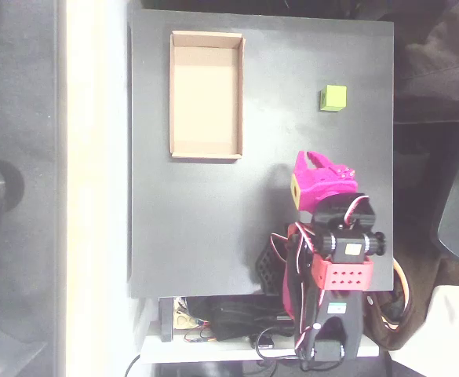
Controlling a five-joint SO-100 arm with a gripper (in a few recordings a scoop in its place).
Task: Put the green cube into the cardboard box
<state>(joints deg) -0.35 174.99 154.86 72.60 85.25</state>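
The green cube (333, 97) lies on the black table top at the upper right, a small lime block standing free. The cardboard box (205, 149) sits at the upper left, a shallow tan tray lying lengthwise up the picture with nothing in it. My magenta gripper (321, 163) hovers low over the board below the cube and about one box-width to the right of the box's lower corner. Its fingers point towards the cube, and its jaws look closed together with nothing between them. A small yellow patch shows on the gripper's left side.
The black board (198, 236) ends at a pale strip on the left and at dark floor on the right. The arm's red base (343, 275) and a bundle of cables (229, 322) sit at the board's lower edge.
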